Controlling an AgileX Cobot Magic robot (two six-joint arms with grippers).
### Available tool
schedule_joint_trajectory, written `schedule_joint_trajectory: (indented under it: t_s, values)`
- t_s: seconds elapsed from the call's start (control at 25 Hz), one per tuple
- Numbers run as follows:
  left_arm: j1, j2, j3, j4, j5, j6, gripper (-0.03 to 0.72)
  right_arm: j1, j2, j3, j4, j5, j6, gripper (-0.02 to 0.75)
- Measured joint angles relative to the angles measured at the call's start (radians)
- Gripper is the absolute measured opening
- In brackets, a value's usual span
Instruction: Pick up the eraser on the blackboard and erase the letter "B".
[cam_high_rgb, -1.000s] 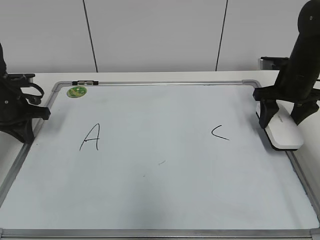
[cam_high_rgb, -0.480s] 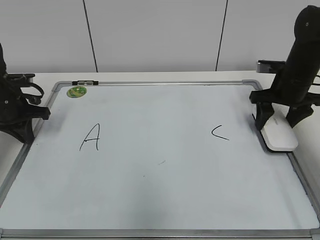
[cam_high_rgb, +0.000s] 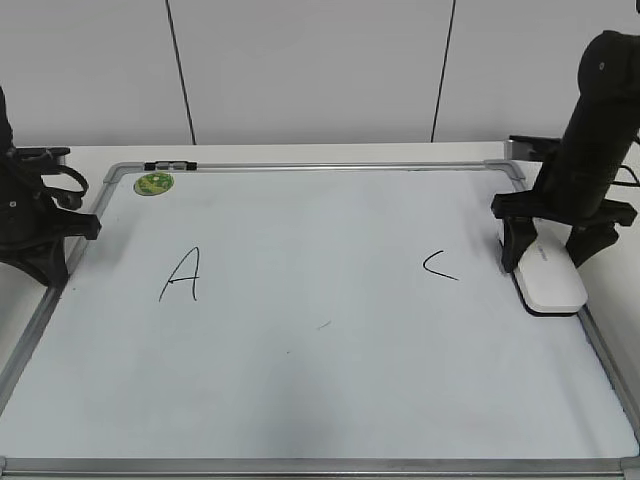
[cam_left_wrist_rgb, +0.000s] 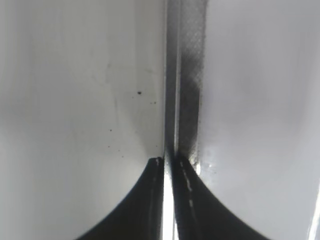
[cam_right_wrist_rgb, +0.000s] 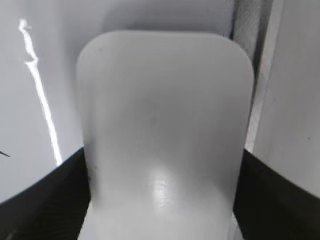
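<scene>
Your right gripper (cam_high_rgb: 548, 262) straddles the eraser (cam_high_rgb: 551, 279) beside the "C" (cam_high_rgb: 439, 265) — seemingly clamped, being set down after wiping.

Right gripper (cam_high_rgb: 551, 256) fingers spread wide, left gripper (cam_left_wrist_rgb: 169, 161) fingers pressed together

Setting: we class this as a lab or test bench rather than a home. Evidence: a plain white table (cam_high_rgb: 300, 152) set against bare grey wall panels (cam_high_rgb: 310, 70) with dark vertical seams, a framed blackboard (cam_high_rgb: 330, 400) laid flat on it with handwritten letters, and two black robot arms, one (cam_high_rgb: 35, 225) at the left edge and one (cam_high_rgb: 590, 130) at the right. We note no furnishings or decoration.
</scene>
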Motion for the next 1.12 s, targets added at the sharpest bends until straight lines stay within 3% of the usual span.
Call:
schedule_joint_trajectory:
  t_s: [0.12, 0.32, 0.44, 0.64, 0.72, 0.8, 1.12]
  values:
    - [0.0, 0.0, 0.0, 0.0, 0.0, 0.0, 0.028, 0.0, 0.007, -0.004, 0.007, 0.004, 0.0, 0.647]
    - [0.0, 0.0, -0.012, 0.0, 0.009, 0.0, 0.064, 0.0, 0.008, -0.076, -0.003, 0.031, 0.0, 0.662]
    - [0.0, 0.0, -0.048, 0.004, 0.051, 0.0, 0.179, 0.0, 0.008, -0.139, -0.017, 0.035, 0.01, 0.662]
    - [0.0, -0.07, -0.102, 0.023, 0.099, 0.0, 0.491, 0.0, -0.008, -0.172, -0.02, 0.037, 0.019, 0.661]
    - [0.0, -0.109, -0.106, 0.024, 0.124, 0.0, 0.568, 0.0, -0.028, -0.172, -0.021, 0.039, 0.019, 0.651]
    - [0.0, -0.135, -0.108, 0.024, 0.15, 0.0, 0.585, 0.0, -0.051, -0.172, -0.012, 0.041, 0.021, 0.627]
    - [0.0, -0.24, -0.106, 0.04, 0.246, 0.0, 0.512, 0.0, -0.206, -0.098, 0.015, 0.045, 0.029, 0.544]
